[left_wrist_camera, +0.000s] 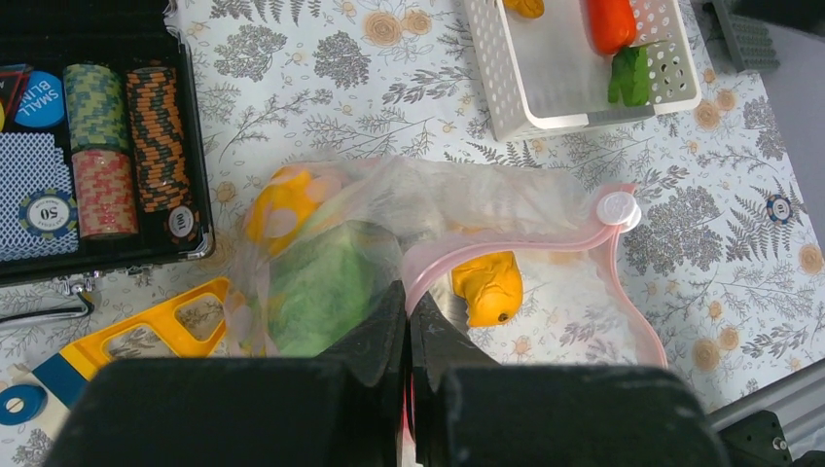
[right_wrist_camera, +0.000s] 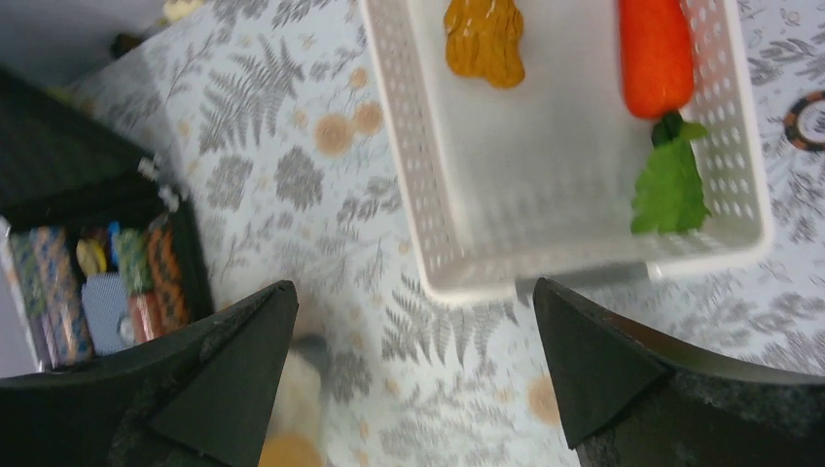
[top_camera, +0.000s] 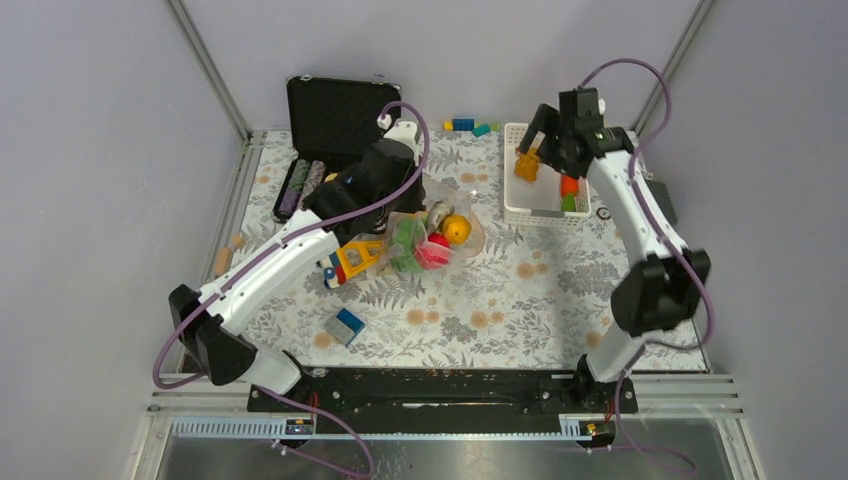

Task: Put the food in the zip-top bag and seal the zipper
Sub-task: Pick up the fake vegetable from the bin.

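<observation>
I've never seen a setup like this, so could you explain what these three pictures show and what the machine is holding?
Two robot arms are mounted on a metal frame along the edge of a flowery table. One picture looks down from above; the other two come from cameras on each wrist. The left gripper is shut on the pink zipper rim of a clear bag with toy food inside. The right gripper is open and empty over a white basket holding a carrot and a golden piece. A poker chip case lies nearby.

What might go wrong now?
The left tool pinches only the thin edge of the bag, so it might slip free and the mouth flop shut. The right tool hangs open above the basket; the carrot lies close to a wall, so a finger could bump the basket.
</observation>
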### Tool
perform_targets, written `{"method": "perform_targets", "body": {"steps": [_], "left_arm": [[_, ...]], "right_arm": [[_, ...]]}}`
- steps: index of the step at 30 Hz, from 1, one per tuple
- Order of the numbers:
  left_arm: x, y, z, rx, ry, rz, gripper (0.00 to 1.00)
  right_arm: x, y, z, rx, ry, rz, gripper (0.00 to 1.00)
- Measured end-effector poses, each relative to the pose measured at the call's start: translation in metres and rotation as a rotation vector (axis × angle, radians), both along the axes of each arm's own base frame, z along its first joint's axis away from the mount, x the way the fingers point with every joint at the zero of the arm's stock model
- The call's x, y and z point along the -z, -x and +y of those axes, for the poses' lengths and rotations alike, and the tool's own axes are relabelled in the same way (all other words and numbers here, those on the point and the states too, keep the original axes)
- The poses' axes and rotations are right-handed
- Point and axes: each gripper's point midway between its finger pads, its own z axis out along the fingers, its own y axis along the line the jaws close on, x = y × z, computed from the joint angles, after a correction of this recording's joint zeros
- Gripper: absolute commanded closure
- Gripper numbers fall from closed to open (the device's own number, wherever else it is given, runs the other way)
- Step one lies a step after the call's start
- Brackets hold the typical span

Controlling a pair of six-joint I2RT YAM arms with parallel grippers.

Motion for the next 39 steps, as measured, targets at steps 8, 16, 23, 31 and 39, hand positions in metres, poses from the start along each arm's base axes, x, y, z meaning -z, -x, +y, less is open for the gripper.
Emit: {"method": "perform_targets", "body": {"steps": [8, 16, 23, 31, 39], "left_arm": [[0.004, -0.005, -0.002, 0.015, -0.013, 0.0, 1.0], [0.007, -0.016, -0.003, 0.016, -0.025, -0.002, 1.0], [0.01, -0.024, -0.003, 0.004, -0.032, -0.005, 1.0], [0.011, -0.033, 0.003, -0.031, -0.043, -0.012, 1.0], [0.009, -0.042, 0.007, -0.056, -0.047, -0.024, 1.0]], "right_arm": [[0.092, -0.096, -0.012, 0.149, -0.045, 0.134, 0.01], [0.165, -0.139, -0.036, 0.267, -0.087, 0.221, 0.05], [0.192, -0.173, -0.033, 0.304, -0.148, 0.209, 0.05], [0.21, -0.187, -0.024, 0.34, -0.226, 0.204, 0.07], [0.209, -0.194, -0.013, 0.314, -0.288, 0.188, 0.2]]}}
